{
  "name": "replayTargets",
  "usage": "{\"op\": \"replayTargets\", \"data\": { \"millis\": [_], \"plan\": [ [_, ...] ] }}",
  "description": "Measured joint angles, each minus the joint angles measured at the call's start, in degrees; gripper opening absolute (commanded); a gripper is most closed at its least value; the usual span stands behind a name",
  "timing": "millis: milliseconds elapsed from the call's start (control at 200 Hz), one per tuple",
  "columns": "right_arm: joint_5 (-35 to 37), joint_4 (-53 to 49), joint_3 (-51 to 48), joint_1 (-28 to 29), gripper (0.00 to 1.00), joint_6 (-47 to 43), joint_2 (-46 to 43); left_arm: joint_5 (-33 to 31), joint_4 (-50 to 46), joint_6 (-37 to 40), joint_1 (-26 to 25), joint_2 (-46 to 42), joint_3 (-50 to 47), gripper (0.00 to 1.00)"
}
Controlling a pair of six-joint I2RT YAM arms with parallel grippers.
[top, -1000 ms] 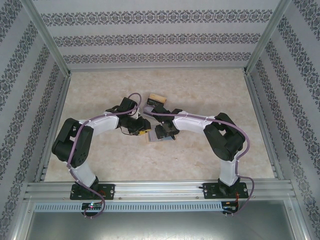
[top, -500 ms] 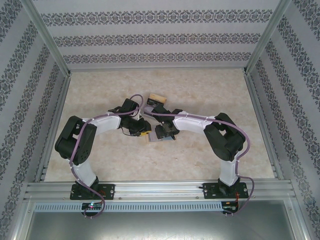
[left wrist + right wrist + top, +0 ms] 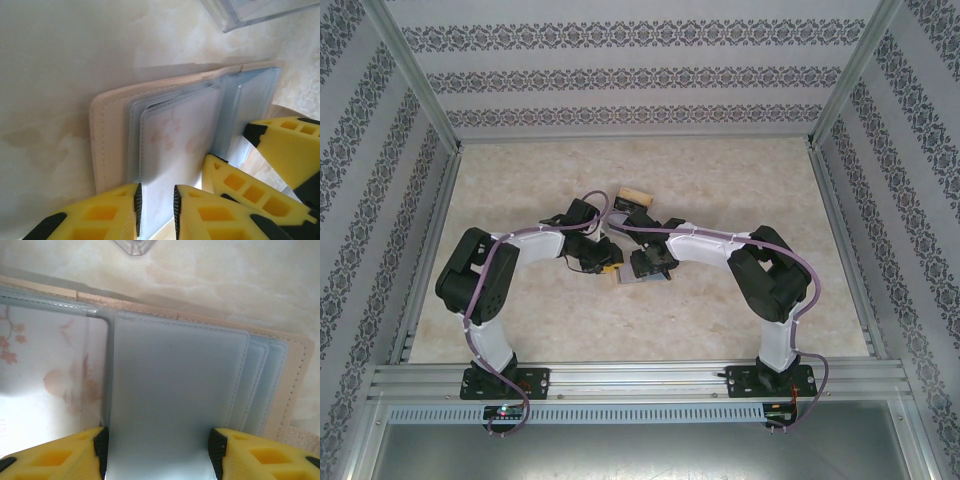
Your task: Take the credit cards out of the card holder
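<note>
The card holder (image 3: 638, 281) lies open like a book at mid-table: beige stitched cover (image 3: 107, 145) (image 3: 292, 385), translucent grey-blue sleeves inside. A pale card with pink blossoms (image 3: 175, 135) (image 3: 50, 380) shows through one sleeve. My left gripper (image 3: 157, 192) (image 3: 605, 262) hovers low over that sleeve's near edge, jaws a narrow gap apart, nothing clearly pinched. My right gripper (image 3: 159, 437) (image 3: 650, 265) stands open, its fingertips spread across a grey-blue sleeve page (image 3: 165, 380) on the holder's right half. Its yellow fingers (image 3: 235, 185) sit close beside the left gripper.
A small clear plastic box (image 3: 633, 197) (image 3: 250, 12) (image 3: 134, 245) with a tan edge stands just behind the holder. Both arms meet over the holder at the centre. Aluminium frame rails and patterned walls bound the beige marbled tabletop (image 3: 720, 170).
The left arm has edged a little to the right toward the holder, and its jaws have narrowed slightly. The right arm and the holder have stayed put.
</note>
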Motion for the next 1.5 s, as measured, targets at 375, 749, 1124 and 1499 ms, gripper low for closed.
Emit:
{"op": "replayTargets", "data": {
  "millis": [375, 749, 1124, 1499],
  "plan": [
    [0.00, 0.04, -0.02, 0.00, 0.58, 0.00, 0.00, -0.17, -0.02, 0.02, 0.00, 0.33, 0.17, 0.30],
    [-0.20, 0.07, -0.11, -0.07, 0.58, 0.00, -0.15, 0.04, 0.44, -0.15, -0.26, 0.72, 0.28, 0.20],
    [-6.05, 2.84, -3.02, -2.49, 0.64, -0.22, -3.39, -1.99, -2.21, 1.66, -0.28, 0.72, 2.60, 0.03],
    [-15.54, 10.43, -9.64, -7.78, 0.67, 1.16, -15.34, -4.81, -9.11, 6.08, -0.26, -2.38, 3.56, 0.15]
  ]
}}
